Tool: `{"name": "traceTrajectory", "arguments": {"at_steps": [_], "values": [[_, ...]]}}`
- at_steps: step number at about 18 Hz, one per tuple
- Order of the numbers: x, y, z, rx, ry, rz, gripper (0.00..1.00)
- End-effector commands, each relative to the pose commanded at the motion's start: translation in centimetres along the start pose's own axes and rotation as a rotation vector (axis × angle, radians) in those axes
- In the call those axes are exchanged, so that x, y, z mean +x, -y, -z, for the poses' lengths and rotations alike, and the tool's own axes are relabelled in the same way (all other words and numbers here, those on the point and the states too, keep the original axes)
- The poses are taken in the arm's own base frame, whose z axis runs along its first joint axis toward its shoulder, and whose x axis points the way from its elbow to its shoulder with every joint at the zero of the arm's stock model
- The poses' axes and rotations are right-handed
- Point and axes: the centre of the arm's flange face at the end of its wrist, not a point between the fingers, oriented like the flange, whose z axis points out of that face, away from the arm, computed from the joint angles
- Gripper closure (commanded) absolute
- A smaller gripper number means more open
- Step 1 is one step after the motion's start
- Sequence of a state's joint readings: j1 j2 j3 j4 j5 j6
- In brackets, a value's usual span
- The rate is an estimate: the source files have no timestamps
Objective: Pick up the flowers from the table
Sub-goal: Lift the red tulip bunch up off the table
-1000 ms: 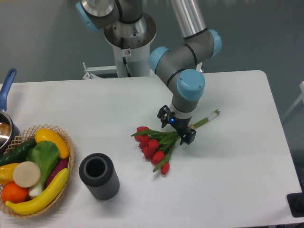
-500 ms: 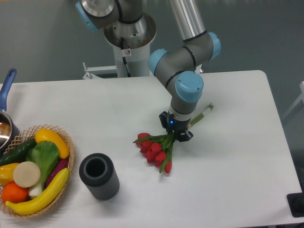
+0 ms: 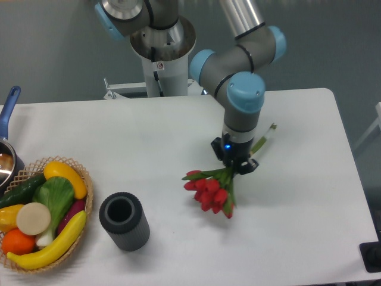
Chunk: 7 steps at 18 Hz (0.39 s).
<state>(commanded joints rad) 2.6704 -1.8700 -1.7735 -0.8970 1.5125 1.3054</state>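
Your gripper [image 3: 236, 163] pinches the flowers [image 3: 212, 189] mid-stem; stems run up-right, buds hang lower-left, close over the tabletop [image 3: 297, 238].

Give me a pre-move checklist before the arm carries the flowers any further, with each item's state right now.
1. Claw closed around the flowers at the stems: ok, it grips just above the red buds.
2. Bunch in one piece: ok, the buds hang together below the claw and the stem ends stick out behind it.
3. Flowers clear of the table: cannot tell, a single view does not show the gap under the buds.
4. Dark cylinder out of the way: ok, it stands upright, well apart from the bunch.
5. Basket of toy fruit out of the way: ok, it sits at the left table edge.
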Motion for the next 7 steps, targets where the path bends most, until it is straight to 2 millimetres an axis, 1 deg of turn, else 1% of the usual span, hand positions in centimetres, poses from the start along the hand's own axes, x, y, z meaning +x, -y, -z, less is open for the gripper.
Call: {"name": "traceTrajectory", "arguments": {"at_steps": [3,6,7], "values": [[-2.2,0.3,2.8,0.005,0.005,-0.002,1.0],[-3.5,1.1,4.3,0.012,0.016,-0.004,1.0],[-3.5,1.1,4.5,0.011,0.013,-0.004,1.0]]}}
